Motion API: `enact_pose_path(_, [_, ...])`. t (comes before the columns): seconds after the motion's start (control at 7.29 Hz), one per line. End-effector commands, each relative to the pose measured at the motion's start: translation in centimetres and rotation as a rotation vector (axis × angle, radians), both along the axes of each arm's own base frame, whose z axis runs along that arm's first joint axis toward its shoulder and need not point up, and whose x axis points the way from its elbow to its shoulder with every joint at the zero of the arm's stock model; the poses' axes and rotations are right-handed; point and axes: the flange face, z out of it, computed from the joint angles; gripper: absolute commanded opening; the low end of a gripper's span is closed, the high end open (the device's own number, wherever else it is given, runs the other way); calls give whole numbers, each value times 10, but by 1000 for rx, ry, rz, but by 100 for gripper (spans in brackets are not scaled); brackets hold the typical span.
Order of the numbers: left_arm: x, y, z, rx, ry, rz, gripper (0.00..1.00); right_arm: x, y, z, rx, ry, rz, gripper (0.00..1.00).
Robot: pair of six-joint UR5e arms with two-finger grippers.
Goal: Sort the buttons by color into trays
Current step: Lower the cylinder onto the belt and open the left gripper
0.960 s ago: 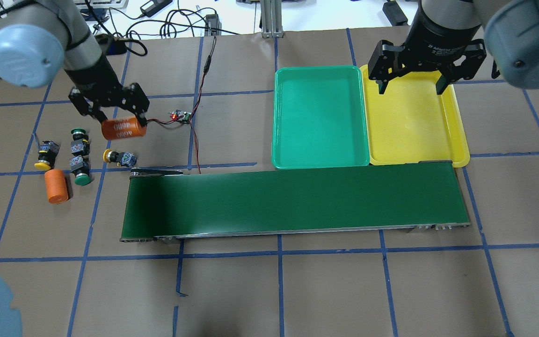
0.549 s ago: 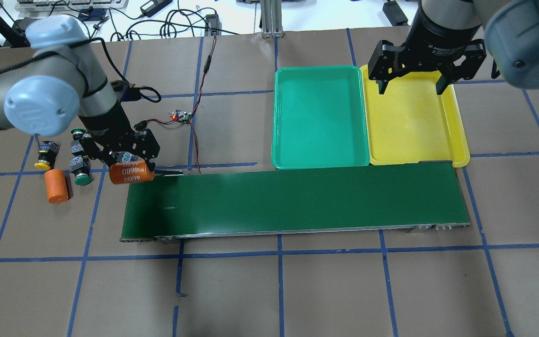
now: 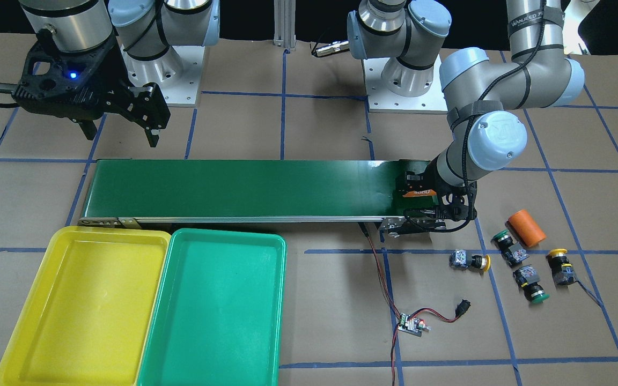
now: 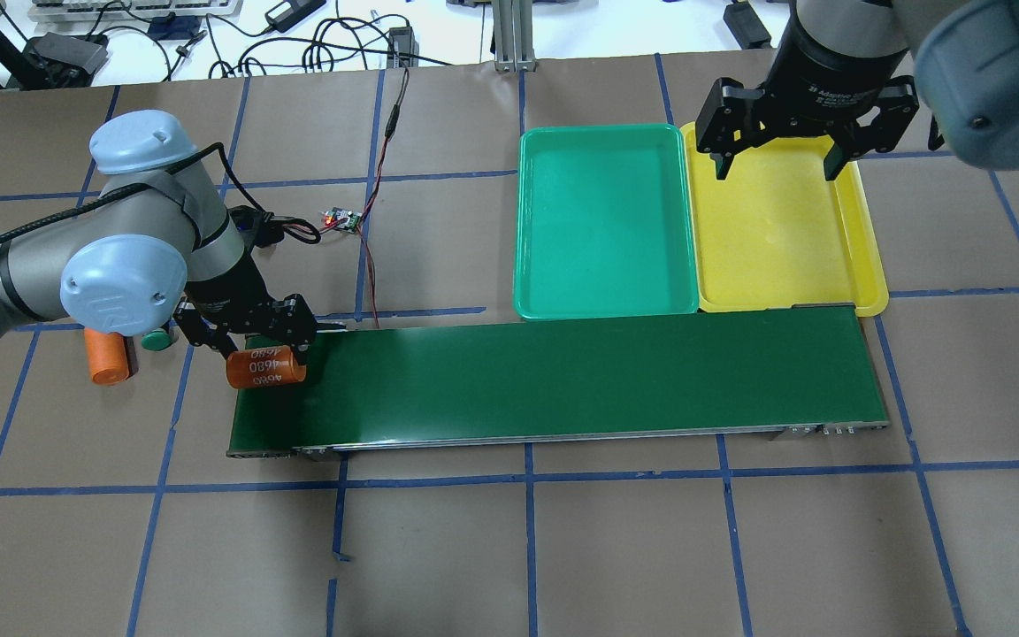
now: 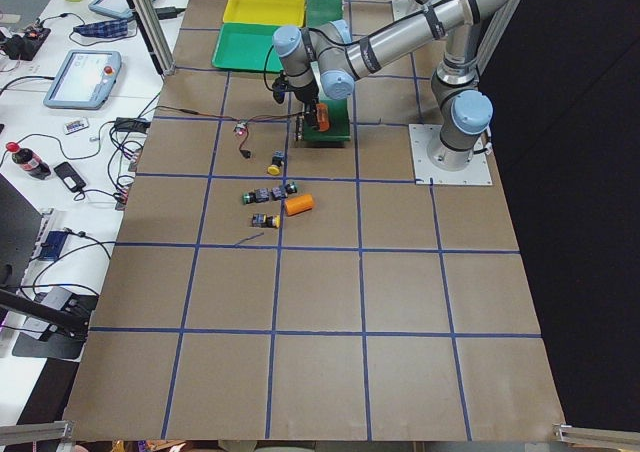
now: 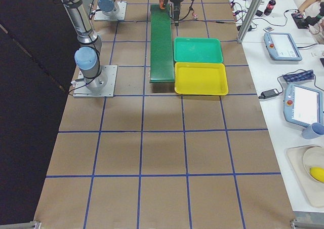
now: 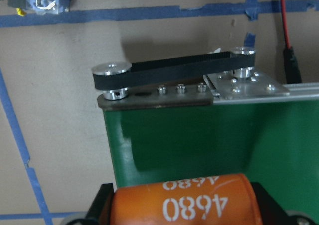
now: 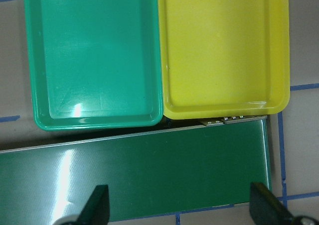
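Left gripper (image 4: 267, 358) is clamped on an orange cylinder (image 7: 184, 205) marked 4680, which is not a button. It hangs low over the end of the belt (image 4: 563, 380). The cylinder's long axis runs from finger to finger, along the belt's length. All four buttons (image 3: 526, 277) lie on the table outward of this gripper, past the belt's end and a little farther from the robot's base. They are on their sides, the two green ones end to end, with a second cylinder (image 3: 526, 227) just beside them. The closest yellow button (image 3: 469, 261) is near the gripper, its cap pointing away from the belt. The green tray (image 4: 602, 221) and yellow tray (image 4: 784, 239) lie the opposite way, well apart from the gripper along the belt, and both hold nothing. Right gripper (image 4: 777, 164) hovers with fingers spread over the yellow tray, far from every button. The left arm is therefore much the nearer one. It is setting the cylinder down on the belt, so it likely has to let go of the cylinder there next.
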Motion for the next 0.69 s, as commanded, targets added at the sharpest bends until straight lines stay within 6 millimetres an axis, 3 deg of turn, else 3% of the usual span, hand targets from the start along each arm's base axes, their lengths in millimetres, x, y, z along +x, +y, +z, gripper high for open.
enact_pose_path(0.0, [-3, 3, 3, -5, 2, 0, 100, 0, 0, -1, 1, 0, 0, 100])
enact_pose_path(0.27, [-10, 7, 21, -22, 23, 0, 100, 0, 0, -1, 1, 0, 0, 100])
enact_pose_path(0.41, [-2, 1, 55, -59, 8, 10, 100, 0, 0, -1, 1, 0, 0, 100])
enact_pose_path(0.55, [22, -17, 99, -95, -22, 24, 100, 0, 1, -1, 1, 0, 0, 100])
